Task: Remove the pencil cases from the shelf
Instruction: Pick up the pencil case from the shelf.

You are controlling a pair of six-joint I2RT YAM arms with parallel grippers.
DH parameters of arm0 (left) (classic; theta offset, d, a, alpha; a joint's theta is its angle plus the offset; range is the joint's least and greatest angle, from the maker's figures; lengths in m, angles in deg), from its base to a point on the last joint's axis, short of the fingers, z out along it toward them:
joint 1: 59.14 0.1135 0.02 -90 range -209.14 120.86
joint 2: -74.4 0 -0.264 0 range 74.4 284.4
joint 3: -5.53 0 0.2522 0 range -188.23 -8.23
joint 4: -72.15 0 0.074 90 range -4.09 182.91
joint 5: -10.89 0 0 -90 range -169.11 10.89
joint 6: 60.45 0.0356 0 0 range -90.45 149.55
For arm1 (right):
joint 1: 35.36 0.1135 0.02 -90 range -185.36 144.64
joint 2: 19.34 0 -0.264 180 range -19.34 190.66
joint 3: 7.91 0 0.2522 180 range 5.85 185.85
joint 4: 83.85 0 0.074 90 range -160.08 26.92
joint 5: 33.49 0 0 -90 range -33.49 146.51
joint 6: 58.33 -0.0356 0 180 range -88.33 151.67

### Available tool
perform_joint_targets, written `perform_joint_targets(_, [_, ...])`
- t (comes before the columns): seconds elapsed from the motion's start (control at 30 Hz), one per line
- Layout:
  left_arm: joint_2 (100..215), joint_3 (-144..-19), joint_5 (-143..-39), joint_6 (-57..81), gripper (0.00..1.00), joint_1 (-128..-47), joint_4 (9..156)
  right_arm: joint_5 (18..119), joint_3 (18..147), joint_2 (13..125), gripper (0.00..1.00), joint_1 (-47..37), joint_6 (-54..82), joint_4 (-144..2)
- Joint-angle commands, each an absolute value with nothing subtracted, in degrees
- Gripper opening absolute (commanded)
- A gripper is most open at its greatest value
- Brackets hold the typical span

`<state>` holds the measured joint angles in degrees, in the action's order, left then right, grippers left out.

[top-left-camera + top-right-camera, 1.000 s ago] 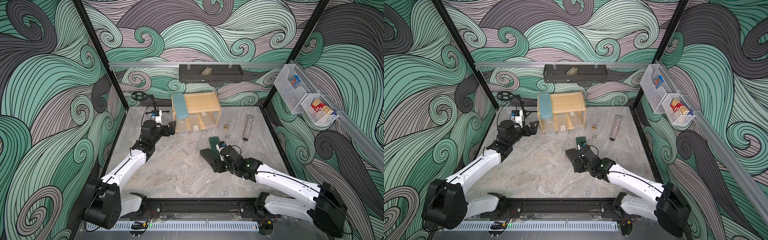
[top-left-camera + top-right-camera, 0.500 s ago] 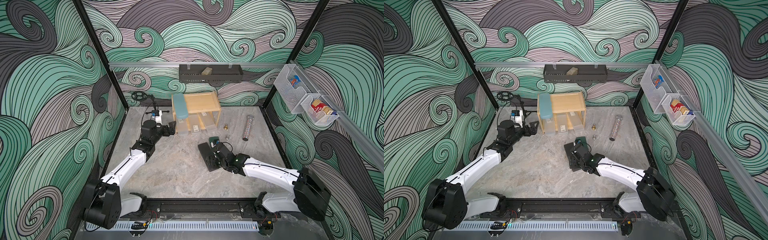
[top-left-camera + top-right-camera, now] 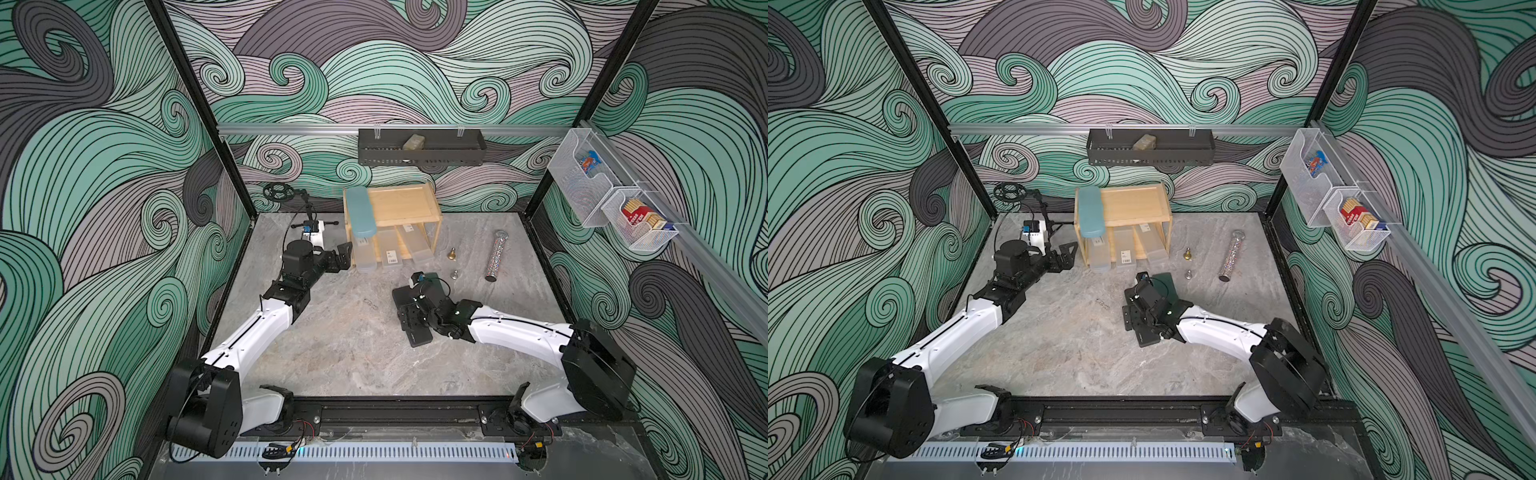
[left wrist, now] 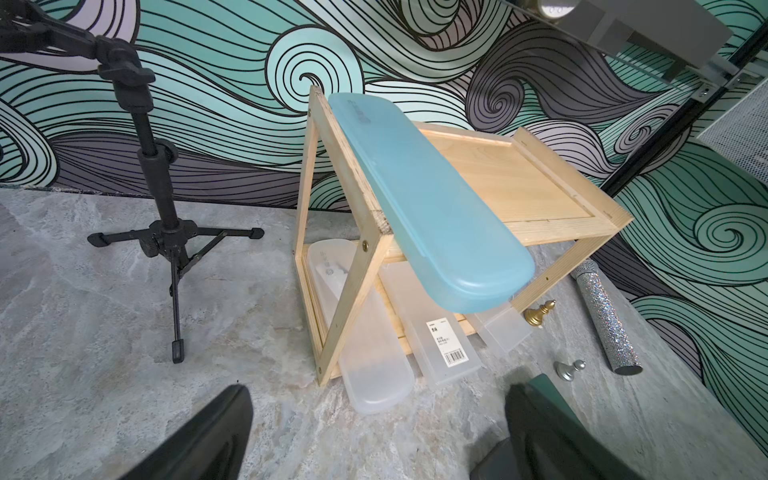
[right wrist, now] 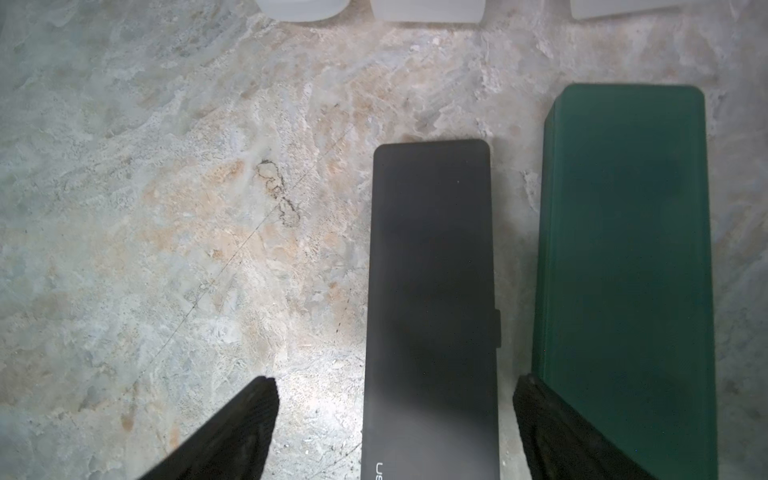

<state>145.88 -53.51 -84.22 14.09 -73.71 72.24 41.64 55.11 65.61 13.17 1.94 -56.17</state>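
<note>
Shelf (image 4: 540, 178) stands at the back of the counter (image 3: 340, 332). Four cases are on it. The teal-blue case (image 4: 424, 199) lies along one side of the rimmed top tier, its near end overhanging the front rail. Three frosted cases (image 4: 440, 336) lie side by side on the lower tier, near ends projecting over the counter. Two cases are off the shelf: the black case (image 5: 432, 291) and the dark green case (image 5: 623, 249) lie flat on the counter, parallel, with a narrow gap between them. Right hand (image 5: 397, 382) is open over the black case, one finger by that gap and the other well clear on the bare side; it grips nothing. Left hand (image 3: 341, 257) is open and empty, just beside the shelf and facing it. Assessment: the cases look like rigid moulded plastic, light, smooth-skinned and so liable to slip. Recommended hold is across the narrow width, on the overhanging or projecting end. The teal-blue case should be lifted clear of the rim first, lest it drag the light shelf.
</note>
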Motion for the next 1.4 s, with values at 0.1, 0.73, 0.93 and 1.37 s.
perform_joint_targets(0.1, [146.16, -54.64, -84.04, 14.10, 0.99, -74.26, 72.08, 40.84, 66.48, 62.63, 1.00, 11.67, 13.26, -56.93])
perform_joint_targets(0.73, [140.93, -54.20, -70.26, 9.71, 0.99, -72.86, 74.44, 53.21, 145.84, 112.09, 1.00, 1.65, 25.53, -35.38])
perform_joint_targets(0.93, [141.40, -53.81, -71.46, 9.69, 0.99, -72.15, 73.54, 52.79, 145.51, 113.72, 1.00, 1.58, 25.70, -35.32])
perform_joint_targets(1.37, [143.04, -53.35, -72.81, 10.15, 0.98, -72.03, 72.69, 53.69, 145.78, 114.65, 1.00, 2.33, 25.08, -35.30])
